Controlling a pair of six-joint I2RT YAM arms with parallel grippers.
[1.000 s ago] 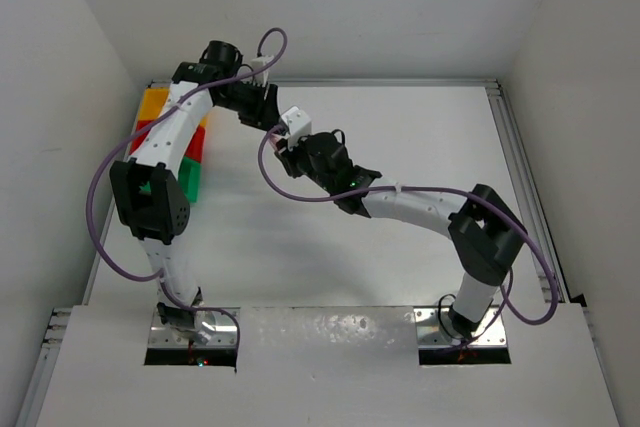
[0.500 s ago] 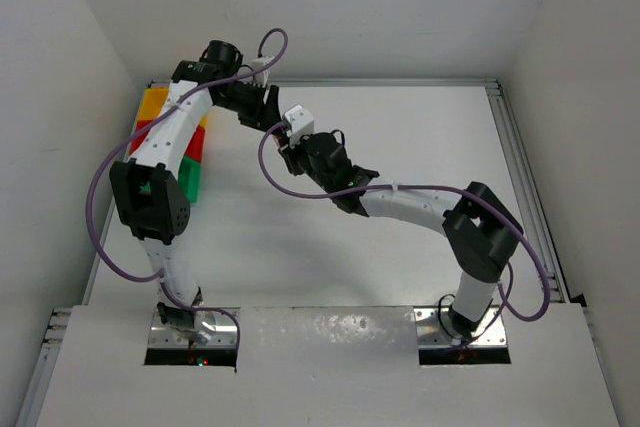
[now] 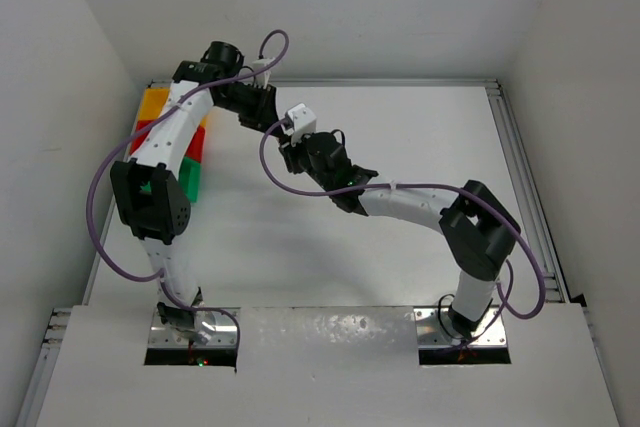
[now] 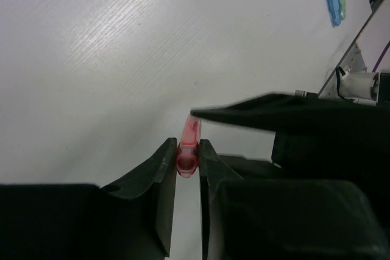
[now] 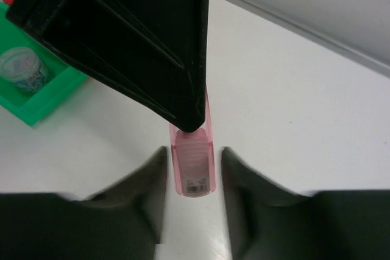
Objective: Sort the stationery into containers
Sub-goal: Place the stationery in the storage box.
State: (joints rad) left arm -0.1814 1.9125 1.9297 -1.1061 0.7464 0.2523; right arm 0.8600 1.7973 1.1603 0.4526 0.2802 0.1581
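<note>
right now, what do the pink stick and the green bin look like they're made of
The pink stick looks like translucent plastic with a smooth, glossy casing: a paler core and a small label show through it. The green bin looks like opaque moulded plastic with a slight sheen, going by its even colour and clean, thin rim.

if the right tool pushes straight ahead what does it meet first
The right tool would meet the pink stick between its open fingers first; the left tool gripping it comes next, depth unclear.

Pink stick point(image 5: 194, 168) tip behind L fingers point(image 5: 140, 35)
</note>
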